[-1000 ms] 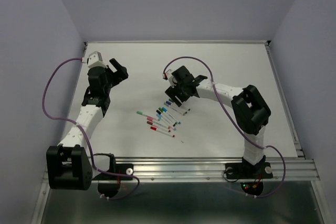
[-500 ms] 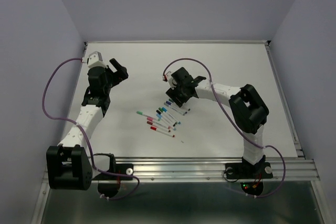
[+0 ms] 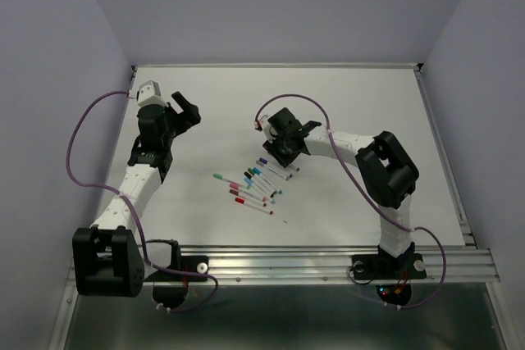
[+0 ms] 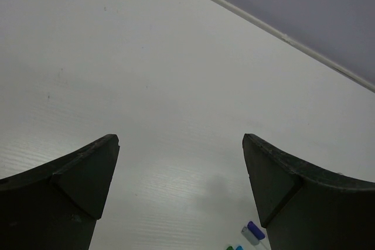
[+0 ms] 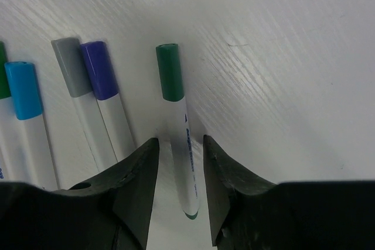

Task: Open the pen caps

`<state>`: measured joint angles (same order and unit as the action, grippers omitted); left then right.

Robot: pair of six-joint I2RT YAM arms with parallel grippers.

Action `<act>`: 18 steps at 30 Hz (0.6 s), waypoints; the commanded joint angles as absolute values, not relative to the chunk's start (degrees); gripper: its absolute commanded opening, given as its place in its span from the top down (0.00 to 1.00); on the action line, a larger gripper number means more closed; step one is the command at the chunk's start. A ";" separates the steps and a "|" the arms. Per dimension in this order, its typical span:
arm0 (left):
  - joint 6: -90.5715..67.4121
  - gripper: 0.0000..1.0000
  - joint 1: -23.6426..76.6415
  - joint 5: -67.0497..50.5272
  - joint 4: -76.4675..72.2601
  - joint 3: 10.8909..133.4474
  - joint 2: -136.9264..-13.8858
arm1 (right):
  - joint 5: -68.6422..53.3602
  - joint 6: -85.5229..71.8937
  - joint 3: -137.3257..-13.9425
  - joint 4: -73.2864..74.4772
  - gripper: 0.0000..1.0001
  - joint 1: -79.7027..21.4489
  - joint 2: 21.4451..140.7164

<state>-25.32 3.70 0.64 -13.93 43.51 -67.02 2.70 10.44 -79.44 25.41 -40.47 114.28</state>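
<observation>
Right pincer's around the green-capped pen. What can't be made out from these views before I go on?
- Right wrist view: whether the right pincer touches the green-capped pen; shadow fills both sides of the barrel.
- Right wrist view: neighbouring pens' lower barrels, behind the fingers.
- Top view: pens too small to count; the pincer covers some.
- Left wrist view: past the open left pincer, only a few caps show; the bottom edge cuts off the rest.

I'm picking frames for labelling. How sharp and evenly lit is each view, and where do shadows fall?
Top external: soft, even light; the pens tiny but crisp. Left wrist: the left hand dark and soft-edged, a faint shadow on the table between its fingers. Right wrist: the green-capped pen sharp, shadow pooling beside the right hand.
</observation>
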 commanded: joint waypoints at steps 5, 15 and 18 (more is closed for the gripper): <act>-24.26 0.01 4.04 -1.93 -16.70 42.72 -66.62 | 1.58 12.30 -77.87 25.31 0.60 -40.61 116.01; -25.22 0.01 5.01 -4.04 -16.44 43.33 -67.41 | 1.14 12.92 -77.08 23.13 0.93 -39.46 115.32; -26.97 0.01 6.23 -6.41 -16.44 44.12 -68.11 | 2.02 12.48 -75.76 18.22 0.99 -38.33 111.64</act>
